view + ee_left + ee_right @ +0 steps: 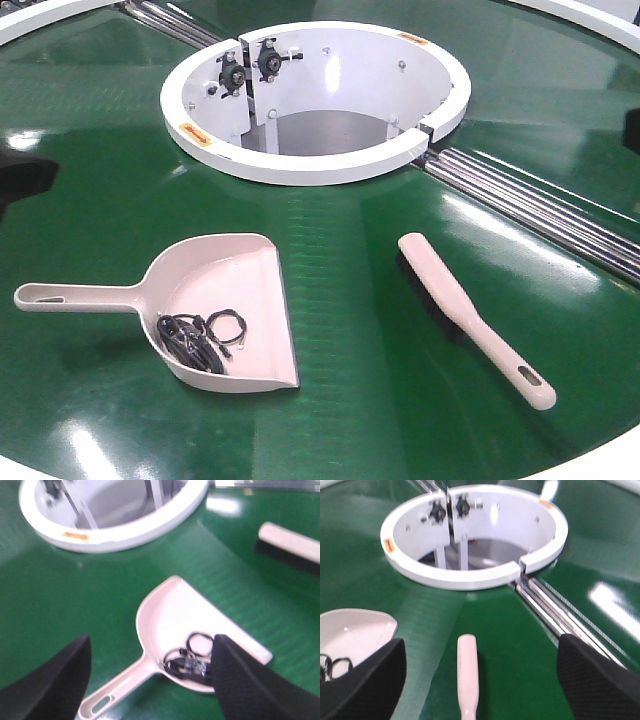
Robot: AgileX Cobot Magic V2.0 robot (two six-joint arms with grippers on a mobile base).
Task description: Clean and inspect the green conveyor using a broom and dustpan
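Both claws — left (150, 680), right (480, 680) — spread wide, empty.

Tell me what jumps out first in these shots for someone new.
The white ring-shaped hub sits at the middle of the glossy green conveyor, with steel rollers running out from it to the right. In front of it lie the pink dustpan, holding a tangle of black wires, and to its right the pink broom. Both grippers hover open, holding nothing.

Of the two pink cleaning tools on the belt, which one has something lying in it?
The dustpan, left of the broom: dark tangled wire bits sit in its scoop.
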